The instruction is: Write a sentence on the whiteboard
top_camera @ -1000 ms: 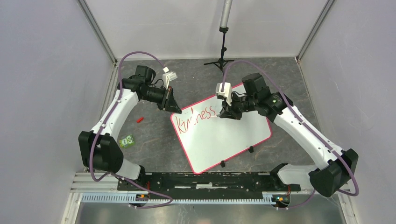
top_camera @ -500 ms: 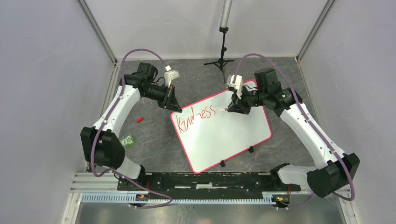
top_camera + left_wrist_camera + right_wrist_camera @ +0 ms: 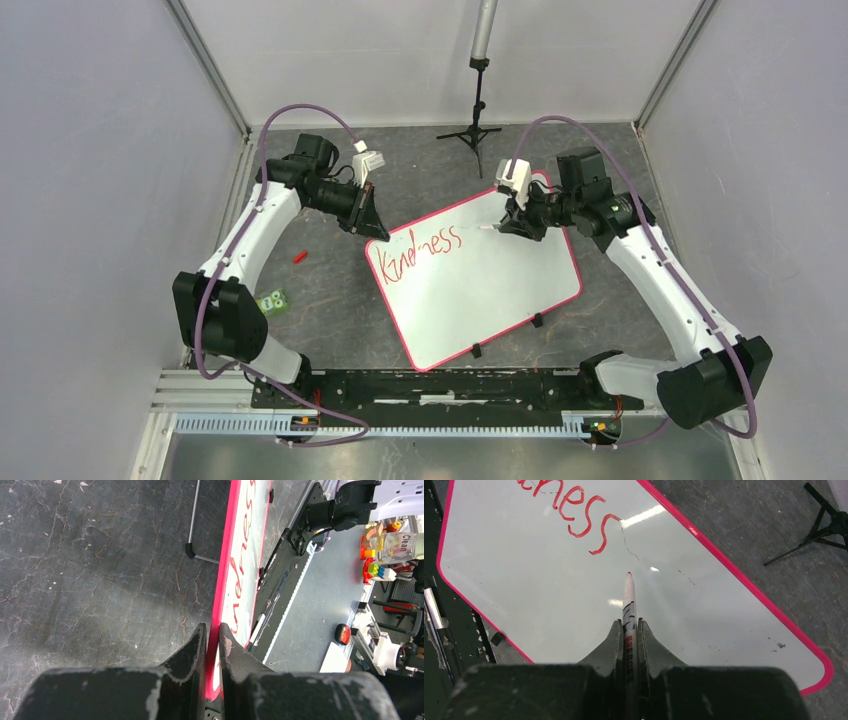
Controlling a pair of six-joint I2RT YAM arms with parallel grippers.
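Right wrist view: the right gripper (image 3: 629, 630) is clamped on the marker (image 3: 628, 597), its tip aimed lengthwise at bare whiteboard (image 3: 524, 595) just beyond the end of the one-word sentence (image 3: 581, 515). The left gripper (image 3: 212, 632) pinches the whiteboard's rim.

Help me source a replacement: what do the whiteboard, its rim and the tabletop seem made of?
Whiteboard: smooth glossy white, probably coated or laminated; light glare reflects off it. Rim: pink-red, probably plastic. Tabletop: grey, matte, veined like slate, possibly a printed sheet.
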